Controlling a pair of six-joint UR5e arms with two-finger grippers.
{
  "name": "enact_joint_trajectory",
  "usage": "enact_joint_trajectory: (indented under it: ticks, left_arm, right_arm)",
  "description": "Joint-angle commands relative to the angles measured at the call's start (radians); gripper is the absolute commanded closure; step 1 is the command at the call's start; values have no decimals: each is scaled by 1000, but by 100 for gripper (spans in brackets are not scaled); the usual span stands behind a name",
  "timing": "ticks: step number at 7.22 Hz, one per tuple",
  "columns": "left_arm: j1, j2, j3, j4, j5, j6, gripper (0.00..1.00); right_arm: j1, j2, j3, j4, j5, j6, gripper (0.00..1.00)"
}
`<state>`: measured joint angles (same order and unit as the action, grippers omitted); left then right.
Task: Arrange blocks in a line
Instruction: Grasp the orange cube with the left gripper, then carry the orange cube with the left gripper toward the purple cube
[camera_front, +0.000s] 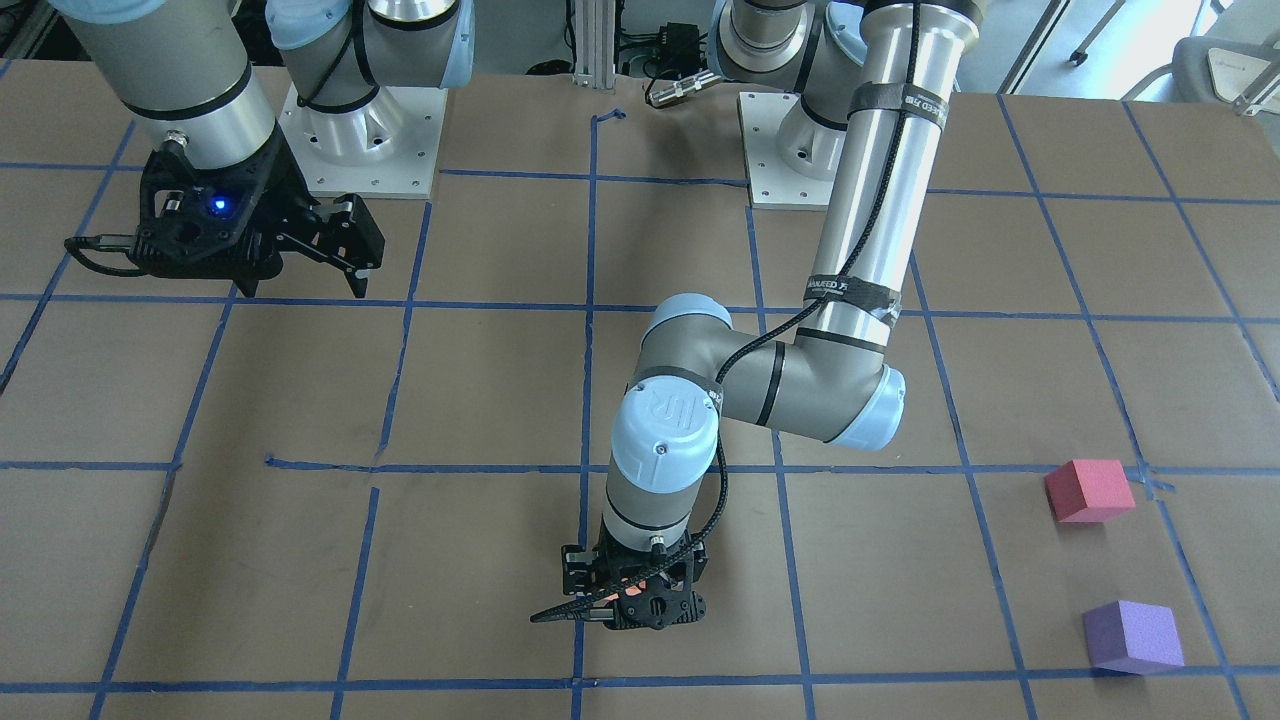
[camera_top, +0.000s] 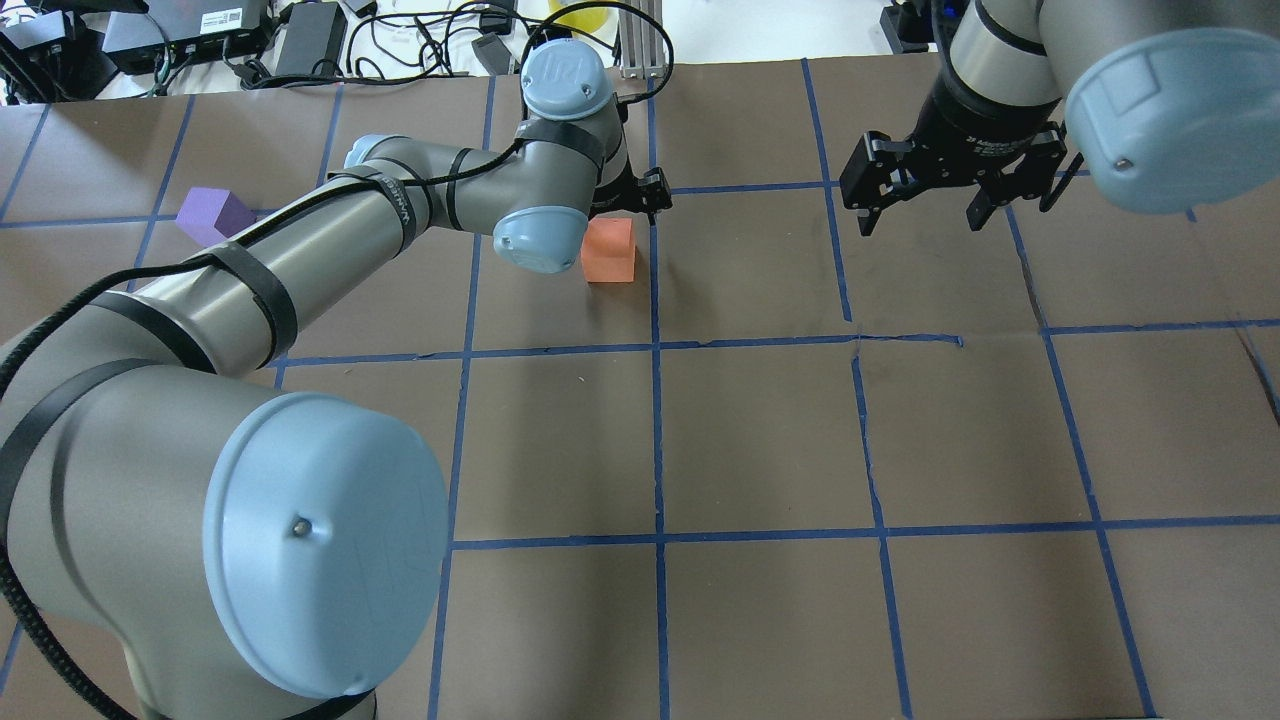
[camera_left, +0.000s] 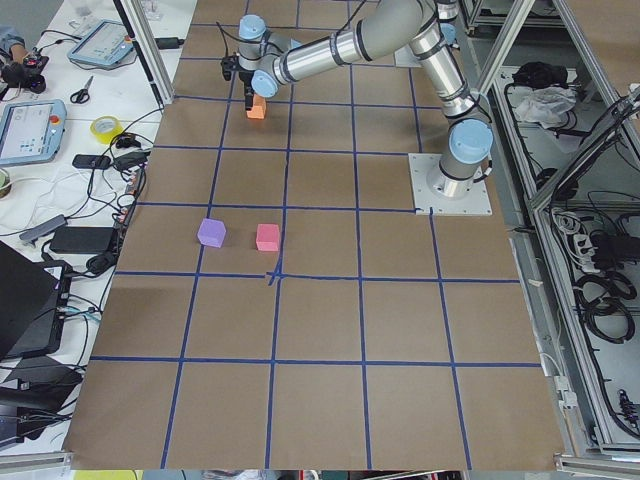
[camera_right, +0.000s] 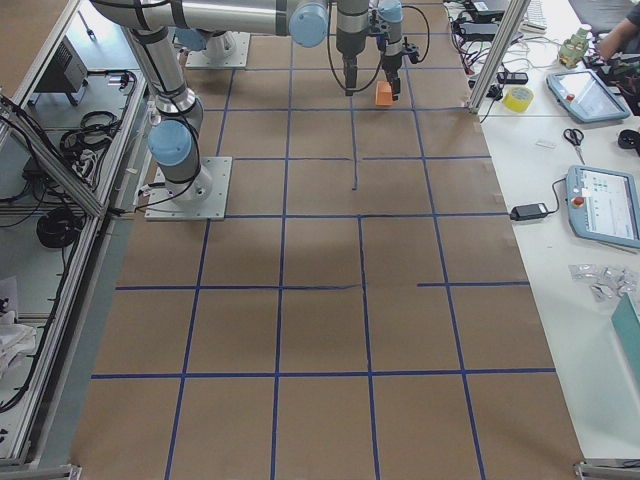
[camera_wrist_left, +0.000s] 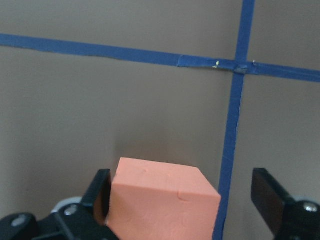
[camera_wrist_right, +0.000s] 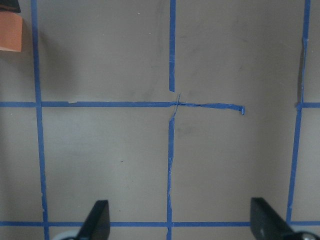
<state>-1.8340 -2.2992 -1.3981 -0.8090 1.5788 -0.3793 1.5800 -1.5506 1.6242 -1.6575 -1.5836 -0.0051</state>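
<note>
The orange block (camera_top: 608, 250) stands on the brown table near its middle line, on the far side from the robot's base. My left gripper (camera_top: 630, 205) is open around it. In the left wrist view the orange block (camera_wrist_left: 162, 200) lies against the left finger (camera_wrist_left: 101, 192), with a gap to the right finger (camera_wrist_left: 267, 195). The pinkish-red block (camera_front: 1088, 490) and the purple block (camera_front: 1133, 636) stand side by side, well off to my left. My right gripper (camera_front: 300, 285) is open and empty, hanging above the table on my right.
Blue tape lines (camera_top: 658, 345) mark a grid on the brown table. The arm bases (camera_front: 360, 140) are bolted on at the robot's edge. Cables and electronics (camera_top: 300, 30) lie beyond the far edge. The left arm hides the pinkish-red block in the overhead view.
</note>
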Motion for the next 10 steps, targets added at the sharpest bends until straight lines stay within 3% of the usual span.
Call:
enact_joint_trajectory:
  ticks: [1,4,5,6,7,10]
  left_arm:
    - [1,29,-19,-9,52,17,100]
    - [68,145,-9,-86,17,20,100]
    - [143,202,-9,-160,-49,95,100]
    - [248,243,-7,-300,-49,253,100]
    - [351,277,-5,-358,-57,335,100]
    - [600,316,-5,-404,-57,703,100]
  right_arm:
    - [2,-8,-4,28,-1,2,0]
    - [2,-29,-4,28,5,2,0]
    - [2,-29,-4,28,5,2,0]
    - [2,-34,-4,28,5,2,0]
    - [2,-34,-4,30,2,2,0]
    - [2,-34,-4,28,5,2,0]
